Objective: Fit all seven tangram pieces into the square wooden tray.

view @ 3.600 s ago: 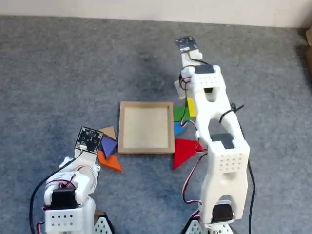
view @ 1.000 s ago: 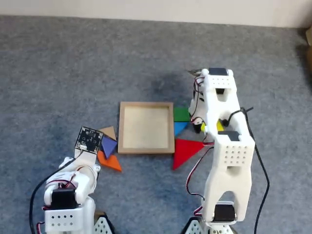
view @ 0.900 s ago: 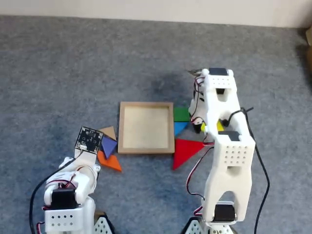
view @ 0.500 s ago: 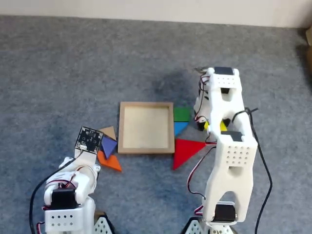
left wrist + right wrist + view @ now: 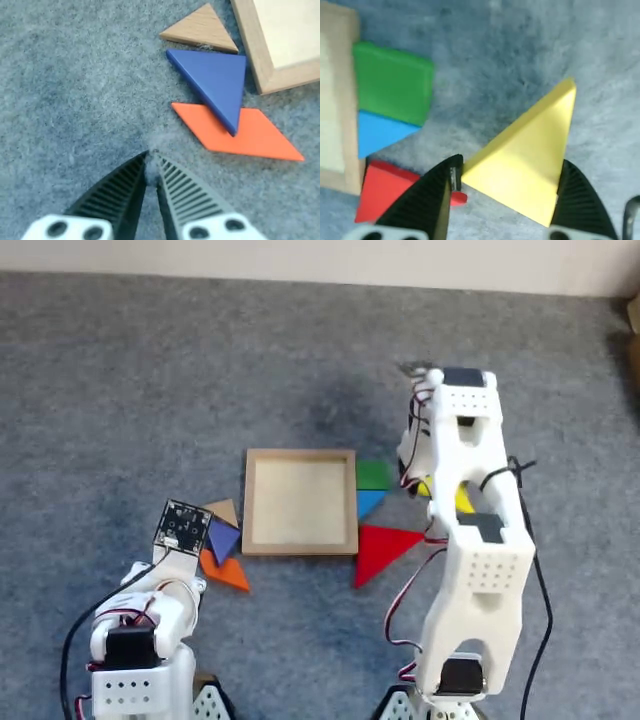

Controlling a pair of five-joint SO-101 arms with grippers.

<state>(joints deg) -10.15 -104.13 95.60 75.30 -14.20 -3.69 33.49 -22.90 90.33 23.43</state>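
1. Parked at the lower left of the high view, left jaws pinched almost shut on nothing, tips down on the grey worktop (image 5: 70, 75). Probably idling while the other arm works.
2. Just beyond those tips, three pieces grouped left of the tray (image 5: 300, 454): one orange parallelogram (image 5: 240, 136), one dark blue triangle (image 5: 215, 80) with its tip lapping over the orange, and one wooden triangle (image 5: 200, 31) farthest. Likely left there for this arm to collect.
3. At centre frame, one tray, bare inside, so nothing fitted yet.
4. Right of the tray, three more: one red triangle (image 5: 380, 548) nearest, then one light blue triangle (image 5: 368, 502) and one green square (image 5: 372, 474), touching each other along the rim.
5. Farther right, right jaws spread wide and clamped on one yellow triangle (image 5: 525, 160), presumably for carrying to the tray. Seven pieces counted.
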